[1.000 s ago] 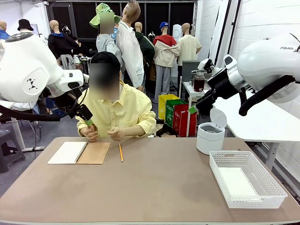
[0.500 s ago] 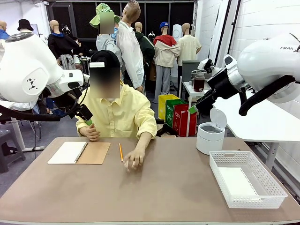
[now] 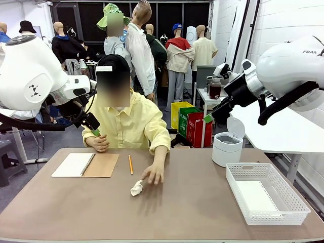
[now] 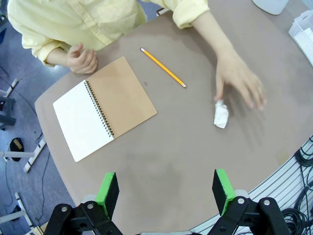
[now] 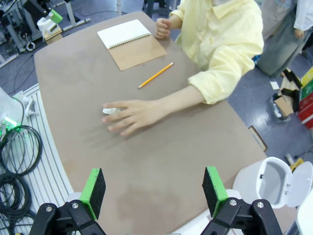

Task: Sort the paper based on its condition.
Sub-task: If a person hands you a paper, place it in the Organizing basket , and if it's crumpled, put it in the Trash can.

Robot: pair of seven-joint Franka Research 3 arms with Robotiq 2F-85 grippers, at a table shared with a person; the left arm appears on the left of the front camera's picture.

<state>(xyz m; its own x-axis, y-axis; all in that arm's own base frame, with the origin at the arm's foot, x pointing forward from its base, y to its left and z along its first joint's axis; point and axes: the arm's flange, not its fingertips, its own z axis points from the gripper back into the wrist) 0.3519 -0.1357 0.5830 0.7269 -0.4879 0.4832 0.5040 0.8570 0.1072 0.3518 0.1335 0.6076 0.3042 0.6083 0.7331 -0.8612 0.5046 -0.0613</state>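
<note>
A crumpled ball of white paper (image 3: 136, 188) lies near the middle of the table, just by the fingertips of the person's outstretched hand (image 3: 152, 174). The left wrist view has the ball (image 4: 221, 114) beside that hand (image 4: 239, 81); in the right wrist view the paper (image 5: 107, 111) is half hidden under the hand. A flat white sheet (image 3: 255, 196) lies in the white basket (image 3: 283, 177). My left gripper (image 3: 93, 129) hangs high over the table's far left, open (image 4: 165, 188) and empty. High at the far right, my right gripper (image 3: 208, 117) is open (image 5: 154, 190) too, holding nothing.
An open spiral notebook (image 3: 85, 165) with a brown cover lies at the far left, a yellow pencil (image 3: 130, 164) beside it. A white bin (image 3: 227, 147) with its lid up stands at the far right, behind the basket. The person sits at the far edge.
The person's hand has reached from the chest out to the table's middle and set down the crumpled paper ball. Neither arm has moved.
</note>
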